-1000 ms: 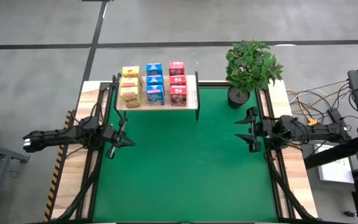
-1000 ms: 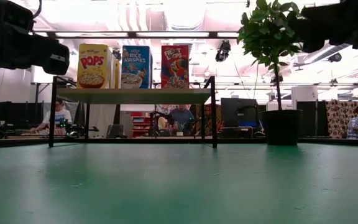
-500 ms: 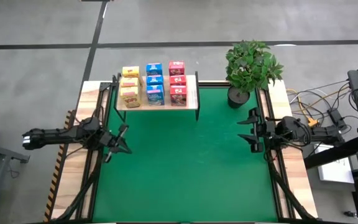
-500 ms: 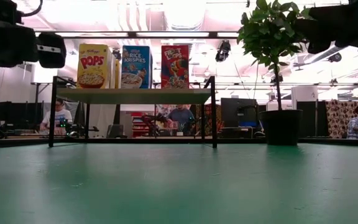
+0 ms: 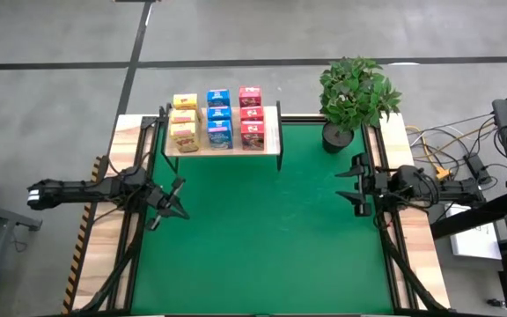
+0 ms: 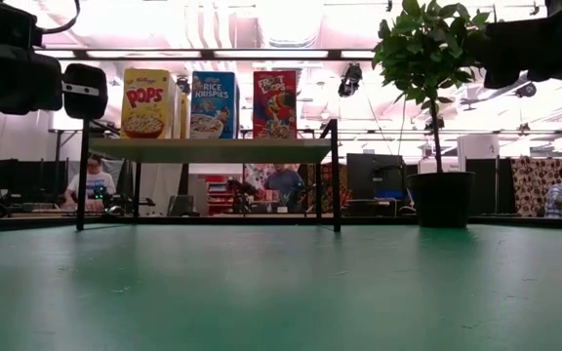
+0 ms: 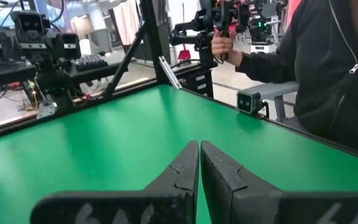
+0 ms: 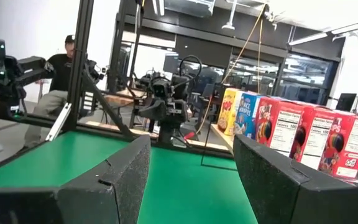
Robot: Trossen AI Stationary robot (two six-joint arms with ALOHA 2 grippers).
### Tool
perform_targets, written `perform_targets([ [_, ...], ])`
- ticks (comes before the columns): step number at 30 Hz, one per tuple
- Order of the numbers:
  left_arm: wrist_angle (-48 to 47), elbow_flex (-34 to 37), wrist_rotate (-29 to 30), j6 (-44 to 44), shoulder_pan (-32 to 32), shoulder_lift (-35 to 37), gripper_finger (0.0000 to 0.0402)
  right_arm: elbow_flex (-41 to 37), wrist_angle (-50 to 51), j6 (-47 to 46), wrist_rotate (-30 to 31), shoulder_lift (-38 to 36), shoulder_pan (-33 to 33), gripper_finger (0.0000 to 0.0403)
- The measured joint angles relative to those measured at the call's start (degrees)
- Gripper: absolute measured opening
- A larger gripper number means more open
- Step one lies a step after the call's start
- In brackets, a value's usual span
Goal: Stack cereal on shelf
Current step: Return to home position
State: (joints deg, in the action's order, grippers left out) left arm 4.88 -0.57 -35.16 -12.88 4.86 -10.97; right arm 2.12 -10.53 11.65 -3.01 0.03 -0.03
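High view: nine cereal boxes (image 5: 218,121) stand in yellow, blue and red columns on the shelf (image 5: 227,152) at the counter's (image 5: 262,251) far edge.
Left wrist view: left claw (image 7: 199,144) closed, empty, above the counter.
Right wrist view: right claw (image 8: 191,144) open, empty.

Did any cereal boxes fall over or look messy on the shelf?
Nothing stands out. The cereal stands upright on the shelf in three colour rows: yellow, blue, pink-red. The left tool is shut and the right tool open, both over the green mat, away from the shelf.
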Motion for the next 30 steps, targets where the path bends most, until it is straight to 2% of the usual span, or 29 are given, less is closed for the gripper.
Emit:
perform_targets([
  [4, 0.16, -0.07, 0.1, 0.16, 0.0, 0.14, 0.0, -0.16, 1.34, -0.07, 1.03, 0.0, 0.0, 0.0221],
  [8, 0.51, -0.78, 3.51, 2.16, 0.0, 0.16, 0.0, -0.46, 3.05, -0.16, 7.61, 0.28, -0.02, 0.0221],
  [14, 0.59, -1.29, 10.56, 8.13, 0.0, 0.13, 0.0, -0.46, 2.56, 0.32, 6.12, 0.39, 0.0, 0.0221],
  [20, 0.65, -1.29, 10.69, 7.56, 0.0, 0.08, 0.0, -0.46, 2.59, -1.83, 11.86, 0.62, 0.0, 0.0221],
  [23, 0.68, -1.32, 10.69, 7.9, 0.0, 0.08, 0.0, -0.46, 2.86, -1.75, 12.13, 0.87, 0.0, 0.0222],
  [27, 5.72, -0.75, 10.71, 16.25, 0.0, 0.04, 0.0, -0.46, 3.01, 1.33, 12.13, 1.16, 0.0, 0.0222],
  [30, 6.64, -0.82, 10.71, 18.37, 0.0, 0.22, 0.0, -0.46, 3.08, 2.26, 12.13, 1.2, 0.0, 0.0222],
])
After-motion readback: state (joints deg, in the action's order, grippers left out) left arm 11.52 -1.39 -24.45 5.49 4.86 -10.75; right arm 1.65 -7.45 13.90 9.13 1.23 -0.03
